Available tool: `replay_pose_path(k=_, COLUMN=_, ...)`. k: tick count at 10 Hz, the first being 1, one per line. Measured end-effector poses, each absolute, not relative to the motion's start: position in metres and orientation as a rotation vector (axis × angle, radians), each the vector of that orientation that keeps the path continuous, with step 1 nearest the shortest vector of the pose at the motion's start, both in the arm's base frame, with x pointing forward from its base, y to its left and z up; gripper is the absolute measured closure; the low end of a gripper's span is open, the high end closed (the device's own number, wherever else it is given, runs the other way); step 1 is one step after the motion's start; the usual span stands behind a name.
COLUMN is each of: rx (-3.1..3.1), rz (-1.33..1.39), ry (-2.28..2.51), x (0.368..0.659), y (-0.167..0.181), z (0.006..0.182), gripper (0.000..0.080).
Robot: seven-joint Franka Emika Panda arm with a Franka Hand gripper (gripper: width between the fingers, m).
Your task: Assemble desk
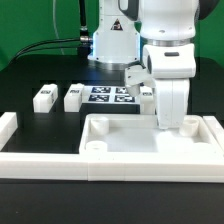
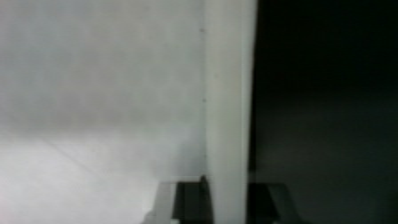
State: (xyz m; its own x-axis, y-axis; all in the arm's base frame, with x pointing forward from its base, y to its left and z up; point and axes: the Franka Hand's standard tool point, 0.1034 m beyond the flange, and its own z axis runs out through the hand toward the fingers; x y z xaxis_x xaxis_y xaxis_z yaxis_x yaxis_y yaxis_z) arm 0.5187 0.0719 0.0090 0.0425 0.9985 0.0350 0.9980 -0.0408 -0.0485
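Closed hand (image 1: 170, 122) sits low at the desk top's (image 1: 150, 158) far rim, on the exterior view's right, fingertips hidden; the wrist view shows the white rim between the fingers, black table to its right.

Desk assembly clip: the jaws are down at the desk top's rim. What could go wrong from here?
1. The jaws appear shut on only the thin rim of the desk top; a push or pull may make it slip or tilt.
2. The top sits close to the border wall; dragging it could jam it there.
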Motion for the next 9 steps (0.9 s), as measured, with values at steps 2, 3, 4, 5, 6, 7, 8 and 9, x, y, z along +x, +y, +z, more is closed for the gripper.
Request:
replay_pose_path(k=2, rx=-2.234, rz=0.013, ry=-2.125, x=0.519, y=0.071, z=0.009, gripper=0.0742)
replay_pose_path(k=3, rx=-2.234, rz=0.014, ry=-2.124, x=0.518, y=0.071, z=0.009, gripper=0.0742)
replay_pose_path(k=4, rx=-2.234, rz=0.014, ry=-2.124, x=0.518, y=0.071, z=0.009, gripper=0.0565)
replay_pose_path(k=5, rx=-2.234, rz=0.014, ry=-2.123, x=0.518, y=0.071, z=0.009, gripper=0.0565)
replay_pose_path(k=6, rx=-2.237, rz=0.013, ry=-2.122, x=0.519, y=0.07, z=0.009, gripper=0.0346)
replay_pose_path(k=7, rx=-2.248, rz=0.001, ry=-2.126, x=0.521, y=0.068, z=0.017, gripper=0.0221)
replay_pose_path(k=8, rx=-2.305, rz=-0.008, ry=-2.081, x=0.521, y=0.07, z=0.028, gripper=0.0172)
replay_pose_path(k=9, rx=-2.353, rz=-0.018, ry=-2.047, x=0.517, y=0.072, z=0.041, gripper=0.0172)
